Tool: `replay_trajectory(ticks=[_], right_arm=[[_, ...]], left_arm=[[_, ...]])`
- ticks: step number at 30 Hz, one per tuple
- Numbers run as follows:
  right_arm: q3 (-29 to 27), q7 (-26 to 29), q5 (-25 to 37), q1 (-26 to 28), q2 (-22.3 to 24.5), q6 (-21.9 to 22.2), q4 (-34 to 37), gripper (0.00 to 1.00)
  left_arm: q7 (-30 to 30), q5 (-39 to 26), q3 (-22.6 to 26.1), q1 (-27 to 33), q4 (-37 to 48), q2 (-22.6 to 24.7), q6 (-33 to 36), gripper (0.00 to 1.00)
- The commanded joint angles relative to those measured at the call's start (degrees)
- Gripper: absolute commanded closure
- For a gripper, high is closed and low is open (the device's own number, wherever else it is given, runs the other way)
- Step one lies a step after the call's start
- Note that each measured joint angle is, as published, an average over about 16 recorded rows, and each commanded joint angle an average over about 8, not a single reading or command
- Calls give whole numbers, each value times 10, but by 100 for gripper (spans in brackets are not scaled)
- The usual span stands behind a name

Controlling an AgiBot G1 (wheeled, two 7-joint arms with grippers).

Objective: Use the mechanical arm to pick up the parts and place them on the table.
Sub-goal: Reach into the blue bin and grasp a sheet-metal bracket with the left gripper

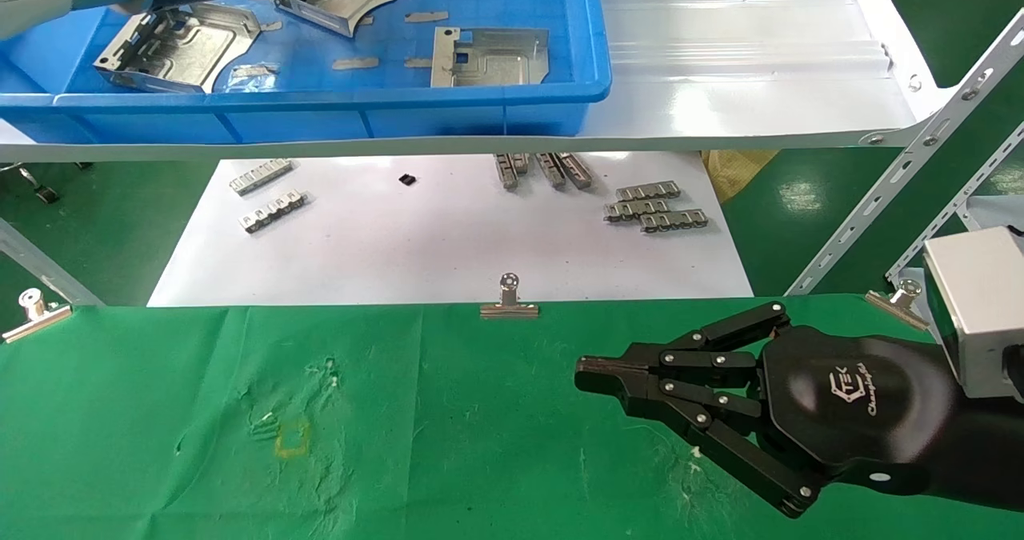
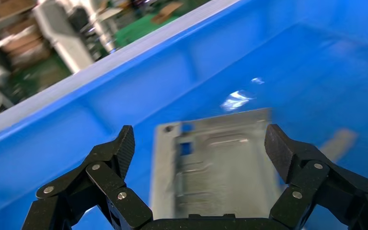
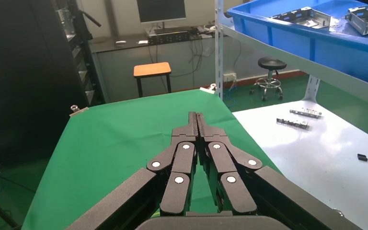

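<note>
Left gripper: the left gripper [image 2: 199, 143] hangs inside the blue bin [image 1: 480, 100] at the upper left of the head frame, fingers spread wide, straddling a stamped metal plate [image 2: 220, 163] without touching it, as far as the wrist view shows.
Right gripper: the right gripper [image 1: 592, 376] hovers well above the green cloth table [image 1: 200, 412] at the lower right of the head frame, fingertips pressed together, holding nothing.
Parts: three stamped plates lie in the bin, one at the left [image 1: 180, 48], one at the top centre [image 1: 352, 0] partly under the arm, one at the right [image 1: 490, 58]. None is on the green cloth yet.
Risk, grip: the plate lies flat on the bin floor, so the fingers may skid over its thin edges and close on air, or pinch one corner and let it swing loose.
Risk, carry: a poorly held plate could catch the bin's rim or drop onto the white sheet [image 1: 448, 236] among the small toothed strips [image 1: 656, 208] instead of the cloth.
Hidden: the head view cuts off the left gripper at the top edge, so which plate it stands over is not certain.
Hard to make out: the plate in the left wrist view is blurred; its nearer edge is behind the gripper body.
</note>
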State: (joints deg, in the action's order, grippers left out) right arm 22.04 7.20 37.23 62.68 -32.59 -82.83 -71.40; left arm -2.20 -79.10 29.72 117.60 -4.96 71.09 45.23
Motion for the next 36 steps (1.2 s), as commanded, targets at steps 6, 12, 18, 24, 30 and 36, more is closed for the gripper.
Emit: replay_trajectory(ticks=[6,12,18,24,30,36], right_arm=[[0,0,0,0,0,0,0,0],[0,0,0,0,0,0,0,0],[0,0,0,0,0,0,0,0],[0,0,0,0,0,0,0,0],[0,0,0,0,0,0,0,0],[0,0,0,0,0,0,0,0]], left_arm=[[12,-24,16,18,47,28,-55,100],[31,-36,24,25,62,36,-71,100],[52,-41,27,28,67,37,-73,100],[67,-44,30,28,68,33,-83,100],[82,-46,31,27,68,30,-87,100],[94,-48,32,25,66,27,-74,100]])
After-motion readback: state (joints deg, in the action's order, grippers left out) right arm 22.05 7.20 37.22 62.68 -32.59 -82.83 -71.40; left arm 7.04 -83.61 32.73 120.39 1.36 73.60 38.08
